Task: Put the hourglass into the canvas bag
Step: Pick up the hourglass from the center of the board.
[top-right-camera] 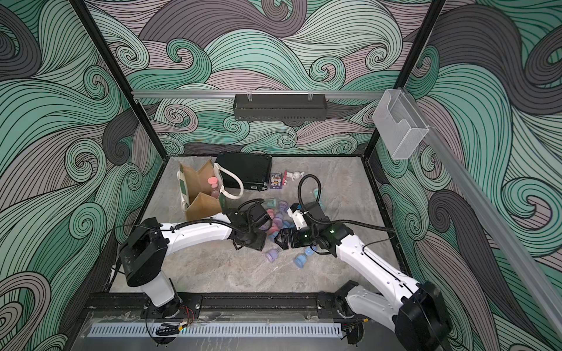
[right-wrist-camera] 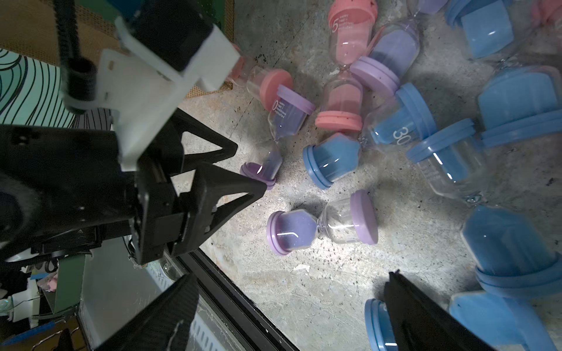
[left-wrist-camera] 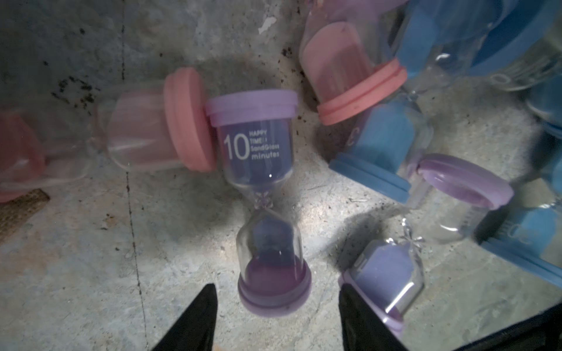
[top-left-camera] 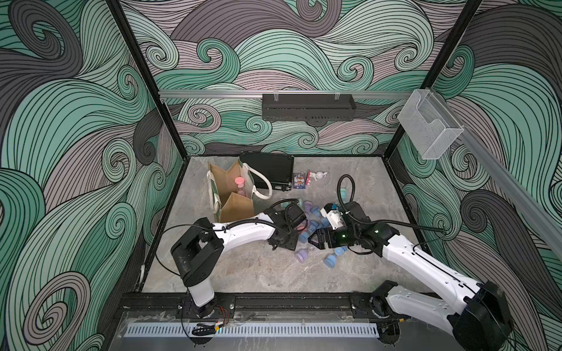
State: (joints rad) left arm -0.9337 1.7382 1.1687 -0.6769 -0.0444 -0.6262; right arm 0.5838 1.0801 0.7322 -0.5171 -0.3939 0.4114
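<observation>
Purple hourglass [left-wrist-camera: 267, 194] lying flat, one end between parted left fingers [left-wrist-camera: 194, 322], right fingers [right-wrist-camera: 164, 316] spread.

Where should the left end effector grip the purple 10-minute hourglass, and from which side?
Probably across the bulb by its free cap, from above: the purple 10-minute hourglass lies flat, and a pink hourglass touches its printed end.

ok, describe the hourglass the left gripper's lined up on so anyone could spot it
Beside the canvas bag lies a scatter of toppled hourglasses, the left gripper over it. Its open jaws frame one cap of the purple hourglass; unlike its neighbours it shows white "10 minutes" print, its other cap touching the cap of a pink hourglass.
</observation>
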